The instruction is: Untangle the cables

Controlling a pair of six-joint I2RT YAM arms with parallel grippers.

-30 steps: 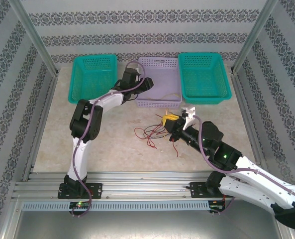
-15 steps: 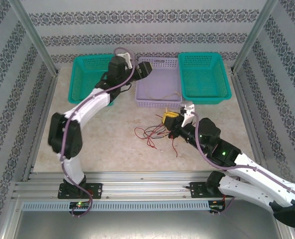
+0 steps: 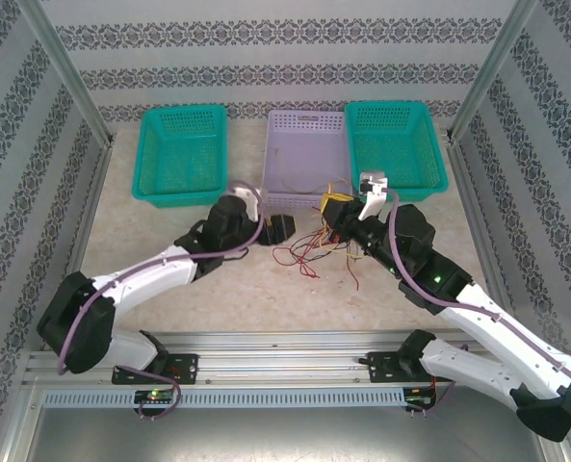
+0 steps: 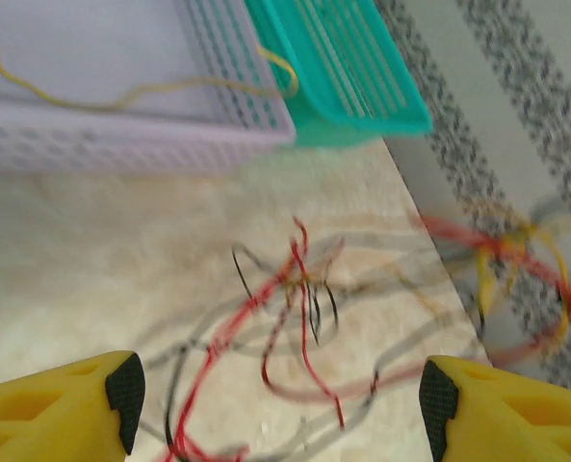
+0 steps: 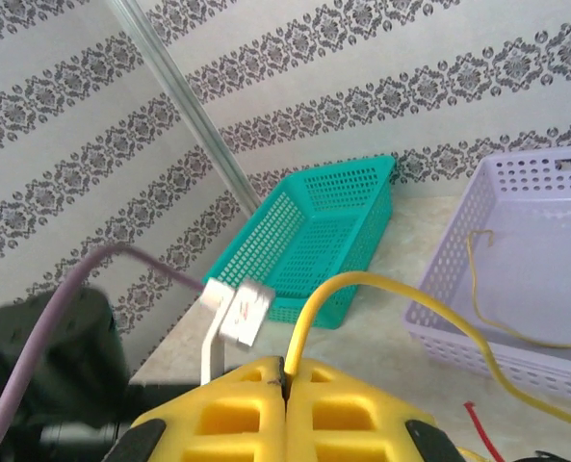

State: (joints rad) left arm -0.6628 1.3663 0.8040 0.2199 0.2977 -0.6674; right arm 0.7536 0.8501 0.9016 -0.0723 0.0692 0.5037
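top, left gripper (image 3: 277, 229): well above the table (image 3: 141, 231), just near of the purple basket (image 3: 306, 120), left of the cables (image 3: 309, 252); jaw gap not readable from here
top, right gripper (image 3: 335, 206): yellow fingers by the purple basket's near-right corner, above the far end of the tangle
top, cables: red, black and yellow strands knotted on the table between the two grippers; a few strands rise toward the right gripper
top, baskets: left teal basket (image 3: 174, 195) far left, right teal basket (image 3: 401, 191) far right, purple basket between them
top, tan cable (image 3: 304, 186): lies inside the purple basket
left wrist, left gripper (image 4: 277, 404): fingers (image 4: 64, 409) wide apart, nothing between them
left wrist, cables (image 4: 299, 308): red and black loops on the table just beyond the spread jaws, blurred; a red-yellow bunch further right, too blurred to trace
left wrist, tan cable (image 4: 121, 96): on the purple basket floor, one end over the near-right corner
right wrist, right gripper (image 5: 285, 390): jaws pressed together, clamped on the yellow cable (image 5: 309, 313), which leaves the seam and arcs right
right wrist, tan cable (image 5: 482, 298): in the purple basket (image 5: 545, 192), left teal basket (image 5: 324, 231) beyond
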